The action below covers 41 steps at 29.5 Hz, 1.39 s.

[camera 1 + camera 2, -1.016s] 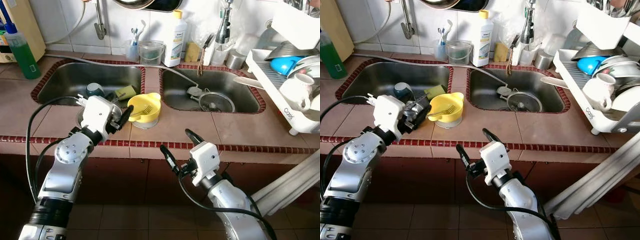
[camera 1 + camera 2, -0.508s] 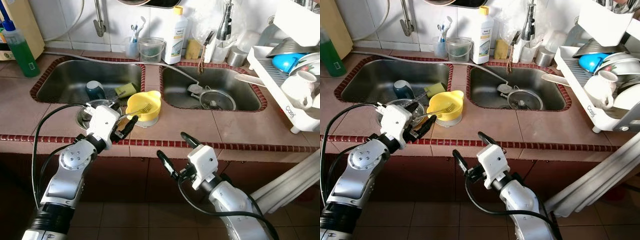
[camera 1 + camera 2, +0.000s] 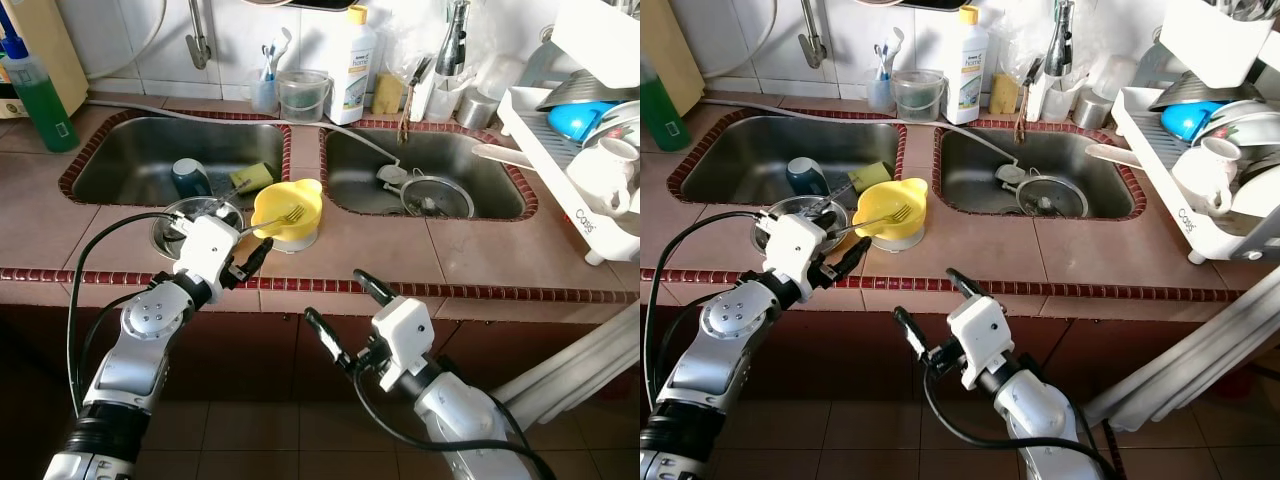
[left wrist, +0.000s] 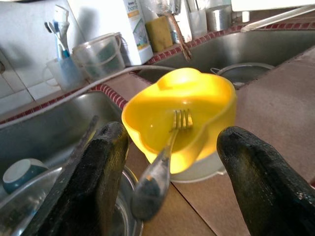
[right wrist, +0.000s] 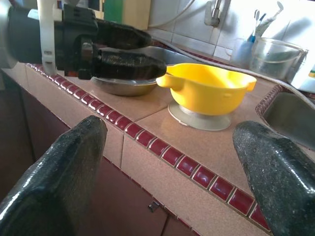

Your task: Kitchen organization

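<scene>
Tiled counter [image 3: 480, 255] with red-brown edging carries a double sink. Yellow bowl [image 3: 288, 212] stands on the counter strip between the two basins, near the front edge, on a pale round base; a fork [image 3: 272, 221] lies in it, tines inside, handle projecting over the rim toward the robot's left. Steel bowl [image 3: 192, 215] sits just beside the yellow bowl on its left. Left gripper [image 3: 245, 265] is poised at the counter's front edge, just short of the yellow bowl, fingers spread apart and holding nothing; in the left wrist view the fork handle [image 4: 155, 177] lies between the two fingers without visible contact. Right gripper [image 3: 340, 315] hovers just in front of the counter edge, slightly above counter height, fingers wide apart and empty, pointed toward the yellow bowl. Left basin [image 3: 130, 160] contains a teal cup [image 3: 190, 178] and a yellow-green sponge [image 3: 252, 177]. Right basin [image 3: 490, 180] contains a round metal strainer [image 3: 437, 197]. White detergent bottle [image 3: 355, 62] stands behind the sinks, green bottle [image 3: 38, 92] at far left. White dish rack [image 3: 560, 165] with crockery occupies the far right
</scene>
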### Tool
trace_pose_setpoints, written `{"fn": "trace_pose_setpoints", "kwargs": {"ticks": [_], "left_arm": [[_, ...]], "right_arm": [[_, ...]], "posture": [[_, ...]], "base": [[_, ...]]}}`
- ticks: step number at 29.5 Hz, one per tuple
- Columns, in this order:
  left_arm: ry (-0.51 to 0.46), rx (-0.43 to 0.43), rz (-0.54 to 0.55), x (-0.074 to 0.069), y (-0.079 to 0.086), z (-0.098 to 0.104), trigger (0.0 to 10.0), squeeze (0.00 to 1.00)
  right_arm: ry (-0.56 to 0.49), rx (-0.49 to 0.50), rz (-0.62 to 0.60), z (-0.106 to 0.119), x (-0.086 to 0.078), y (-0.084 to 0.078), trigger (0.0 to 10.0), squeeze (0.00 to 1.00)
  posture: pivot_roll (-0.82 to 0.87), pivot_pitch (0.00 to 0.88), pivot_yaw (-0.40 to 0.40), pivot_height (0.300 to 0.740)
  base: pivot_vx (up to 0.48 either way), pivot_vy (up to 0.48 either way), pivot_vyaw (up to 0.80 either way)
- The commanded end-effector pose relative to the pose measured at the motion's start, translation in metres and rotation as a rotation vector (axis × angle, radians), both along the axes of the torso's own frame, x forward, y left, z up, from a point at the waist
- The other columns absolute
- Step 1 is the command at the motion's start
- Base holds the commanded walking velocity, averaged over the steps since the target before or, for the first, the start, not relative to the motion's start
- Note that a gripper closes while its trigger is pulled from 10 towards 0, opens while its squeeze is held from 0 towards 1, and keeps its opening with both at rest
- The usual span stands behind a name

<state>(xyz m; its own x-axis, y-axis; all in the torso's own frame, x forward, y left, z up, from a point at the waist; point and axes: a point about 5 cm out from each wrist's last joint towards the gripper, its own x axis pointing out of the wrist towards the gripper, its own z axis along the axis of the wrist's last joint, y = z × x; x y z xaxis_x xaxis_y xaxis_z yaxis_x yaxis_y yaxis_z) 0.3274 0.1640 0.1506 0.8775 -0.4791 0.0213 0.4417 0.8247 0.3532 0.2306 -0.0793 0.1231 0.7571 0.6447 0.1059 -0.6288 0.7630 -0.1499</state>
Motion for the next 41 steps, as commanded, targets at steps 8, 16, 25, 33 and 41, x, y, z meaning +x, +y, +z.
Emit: {"fn": "trace_pose_setpoints", "kwargs": {"ticks": [8,16,25,33,41], "left_arm": [[-0.009,0.018,-0.008,0.0025,-0.0014,0.0016,10.0,0.0],[0.001,0.016,-0.023,0.0017,-0.0029,0.0,10.0,0.0],[-0.001,0.001,-0.037,0.0025,-0.0021,0.0015,0.0,0.0],[0.008,0.01,-0.051,0.0018,-0.0012,0.0005,0.0,0.0],[0.014,0.018,-0.061,0.0013,0.0001,-0.0001,0.0,0.0]], "right_arm": [[0.001,0.006,0.011,0.0028,-0.0045,0.002,10.0,0.0],[0.004,0.006,0.013,0.0023,-0.0066,0.0024,10.0,0.0],[0.007,0.005,0.01,0.0021,-0.0074,0.0021,10.0,0.0],[0.013,0.004,0.006,0.0021,-0.0086,0.0019,10.0,0.0],[0.018,0.007,0.006,0.0017,-0.0096,0.0026,10.0,0.0]], "posture": [[-0.22,0.081,-0.021,0.74],[-0.22,0.087,-0.018,0.74],[-0.22,0.09,-0.016,0.74],[-0.22,0.101,-0.011,0.74],[-0.22,0.105,-0.007,0.74]], "base": [[0.0,0.0,0.0],[0.0,0.0,0.0],[0.0,0.0,0.0],[0.0,0.0,0.0],[0.0,0.0,0.0]]}}
